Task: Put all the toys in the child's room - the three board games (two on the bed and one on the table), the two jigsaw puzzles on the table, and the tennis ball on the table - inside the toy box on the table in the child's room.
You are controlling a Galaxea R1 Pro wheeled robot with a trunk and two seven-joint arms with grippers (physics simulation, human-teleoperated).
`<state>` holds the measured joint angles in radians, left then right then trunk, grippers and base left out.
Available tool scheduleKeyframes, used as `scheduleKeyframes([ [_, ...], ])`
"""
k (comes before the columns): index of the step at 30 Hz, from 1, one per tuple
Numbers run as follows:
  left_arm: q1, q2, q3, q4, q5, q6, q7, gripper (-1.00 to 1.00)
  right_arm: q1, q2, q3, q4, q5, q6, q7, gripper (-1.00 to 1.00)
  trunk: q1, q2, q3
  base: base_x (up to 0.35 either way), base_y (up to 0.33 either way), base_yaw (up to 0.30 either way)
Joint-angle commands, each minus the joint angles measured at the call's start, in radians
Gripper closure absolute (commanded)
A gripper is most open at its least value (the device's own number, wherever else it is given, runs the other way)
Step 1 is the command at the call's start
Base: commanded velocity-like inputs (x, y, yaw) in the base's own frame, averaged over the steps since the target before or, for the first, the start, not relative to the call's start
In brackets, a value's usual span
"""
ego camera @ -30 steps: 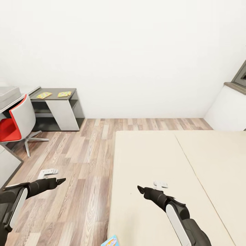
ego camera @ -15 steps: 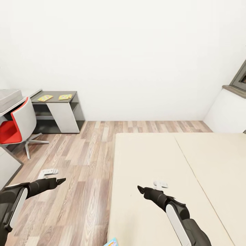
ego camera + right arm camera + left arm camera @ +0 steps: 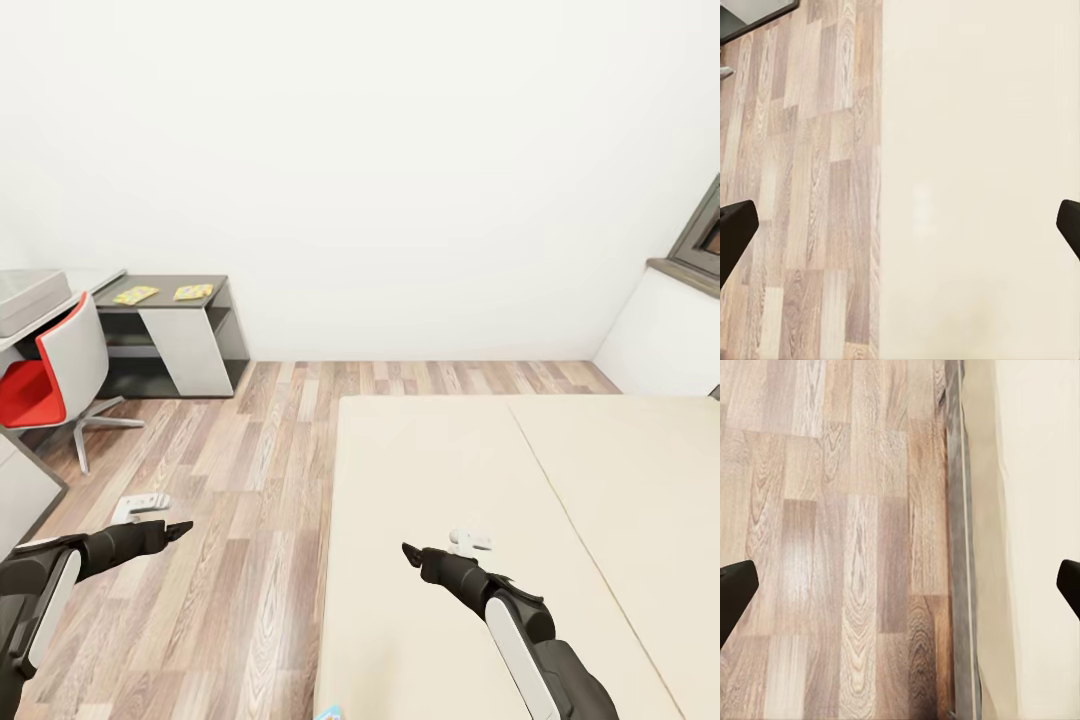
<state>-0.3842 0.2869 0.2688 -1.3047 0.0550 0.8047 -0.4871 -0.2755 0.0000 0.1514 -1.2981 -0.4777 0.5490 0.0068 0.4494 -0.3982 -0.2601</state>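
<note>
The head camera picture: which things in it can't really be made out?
- Colourful flat box: a sliver at the bottom edge, print unreadable.
- Two multicoloured jigsaw squares on the dark grey desk section: too small for detail.
- Pale grey translucent bin: cut by the left edge, contents hidden.

A bedroom — cream bed (image 3: 520, 520), desk (image 3: 175, 295), red chair (image 3: 40, 370), plank floor (image 3: 230, 500).

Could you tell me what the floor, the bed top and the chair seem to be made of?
Floor: wood planks, shown by grain and staggered joints, slight sheen. Bed: matte cream surface, probably fabric, one seam. Chair: red seat inside a pale grey shell, likely plastic.
</note>
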Motion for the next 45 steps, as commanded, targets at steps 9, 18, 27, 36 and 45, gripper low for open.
scheduleKeyframes([
  [9, -0.001, 0.000, 0.001, -0.001, 0.005, 0.008, -0.001, -1.00, -0.001, 0.000, 0.000, -0.002, -0.001, 0.005, 0.001, -1.00, 0.001, -0.002, 0.013, 0.000, 0.000, 0.000],
  [18, -0.001, 0.000, 0.001, -0.001, 0.005, 0.007, -0.001, -1.00, -0.001, 0.000, 0.000, -0.003, -0.001, 0.005, 0.001, -1.00, 0.001, -0.002, 0.028, 0.000, 0.000, 0.000],
  [27, -0.001, 0.000, 0.001, -0.001, 0.006, 0.007, -0.001, -1.00, -0.001, 0.000, 0.000, -0.003, -0.001, 0.005, 0.001, -1.00, 0.001, -0.002, 0.043, 0.000, 0.000, 0.000],
  [36, -0.001, 0.000, 0.001, -0.001, 0.005, 0.007, -0.001, -1.00, -0.001, 0.000, 0.000, -0.003, -0.001, 0.005, 0.001, -1.00, 0.001, -0.002, 0.058, 0.000, 0.000, 0.000],
  [45, -0.001, 0.000, 0.001, -0.001, 0.005, 0.007, -0.001, -1.00, -0.001, 0.000, 0.000, -0.003, -0.001, 0.005, 0.001, -1.00, 0.001, -0.002, 0.072, 0.000, 0.000, 0.000],
])
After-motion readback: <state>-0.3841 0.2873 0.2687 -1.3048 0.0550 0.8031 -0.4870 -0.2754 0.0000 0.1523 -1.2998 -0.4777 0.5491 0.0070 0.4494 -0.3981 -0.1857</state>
